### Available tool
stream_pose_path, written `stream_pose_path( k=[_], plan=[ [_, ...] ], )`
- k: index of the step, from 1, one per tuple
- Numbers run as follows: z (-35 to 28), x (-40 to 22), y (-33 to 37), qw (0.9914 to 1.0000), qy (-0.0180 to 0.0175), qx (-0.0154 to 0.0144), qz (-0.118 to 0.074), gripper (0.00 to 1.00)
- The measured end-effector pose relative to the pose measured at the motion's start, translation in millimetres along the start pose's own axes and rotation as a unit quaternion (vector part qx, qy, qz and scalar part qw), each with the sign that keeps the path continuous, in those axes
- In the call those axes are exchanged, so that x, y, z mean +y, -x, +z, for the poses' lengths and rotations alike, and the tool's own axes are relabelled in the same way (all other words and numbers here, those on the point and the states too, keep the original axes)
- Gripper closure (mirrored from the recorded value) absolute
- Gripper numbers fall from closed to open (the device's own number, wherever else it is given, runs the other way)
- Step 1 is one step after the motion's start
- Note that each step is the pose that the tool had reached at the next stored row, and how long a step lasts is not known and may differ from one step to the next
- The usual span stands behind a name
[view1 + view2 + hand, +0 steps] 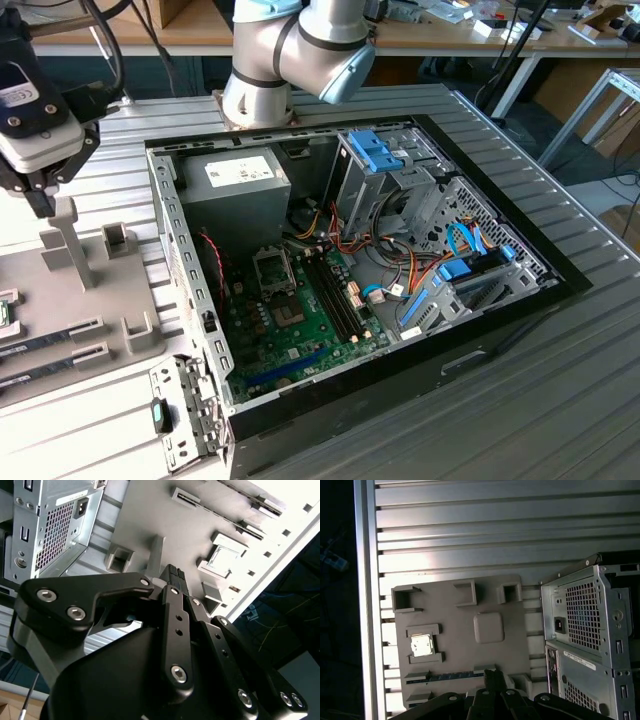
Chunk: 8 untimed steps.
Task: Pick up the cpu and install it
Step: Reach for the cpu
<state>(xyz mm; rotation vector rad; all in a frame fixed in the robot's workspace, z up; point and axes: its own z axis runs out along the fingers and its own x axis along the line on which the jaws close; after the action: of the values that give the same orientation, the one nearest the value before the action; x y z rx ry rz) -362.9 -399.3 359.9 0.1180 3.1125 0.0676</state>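
The cpu (421, 645) is a small square chip with a silvery top, lying flat in a holder on the grey fixture plate (465, 630); the second wrist view shows the cpu (225, 560) too. My gripper (173, 575) hangs above that plate, some way from the chip, its black fingers together with nothing between them. In the exterior view the gripper (42, 200) is at the far left, beside the open computer case (175, 250). The motherboard's empty socket (272, 268) lies inside the case.
A memory stick (445, 676) rests in a slot on the plate near the gripper (492, 677). Upright grey posts (70, 240) stand on the plate. Inside the case are a power supply (235, 185), drive cages (385, 165) and loose cables (400, 280).
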Motion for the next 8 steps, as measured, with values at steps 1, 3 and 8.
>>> stream_pose_path(
  k=[1,3,8],
  plan=[
    [0.0,0.0,-0.2,1.00000,0.0000,0.0000,0.000,0.89],
    [0.1,-0.1,-0.7,1.00000,0.0000,0.0000,0.000,0.89],
    [2.4,-0.4,-4.1,1.00000,0.0000,0.0000,0.000,0.89]
  ],
)
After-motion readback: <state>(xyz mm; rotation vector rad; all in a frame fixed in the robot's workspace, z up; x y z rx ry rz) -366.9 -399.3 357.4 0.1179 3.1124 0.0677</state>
